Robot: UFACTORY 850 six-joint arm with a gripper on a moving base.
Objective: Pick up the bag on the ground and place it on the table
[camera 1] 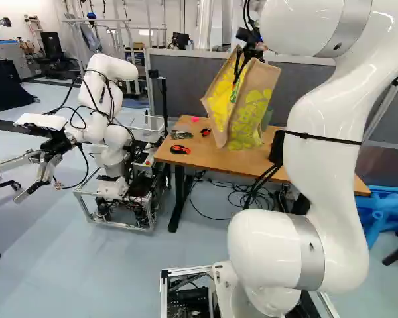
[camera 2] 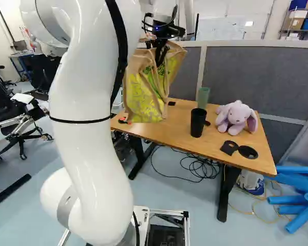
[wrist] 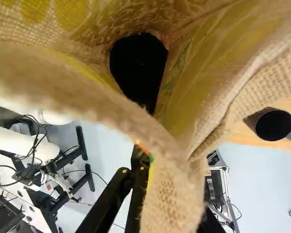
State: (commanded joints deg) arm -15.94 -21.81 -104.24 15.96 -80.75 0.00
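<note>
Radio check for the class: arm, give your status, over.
Gripper shut on yellow-printed burlap bag. Held over wooden table. Black cup nearby, possibly in the way.

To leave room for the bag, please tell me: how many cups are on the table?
2: the black cup, between bag and toy in the right base view, and the green cup just behind it. The bag may hide more.

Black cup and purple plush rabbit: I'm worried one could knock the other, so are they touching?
Apart. The right base view shows a strip of tabletop between the black cup and the purple plush rabbit.
</note>
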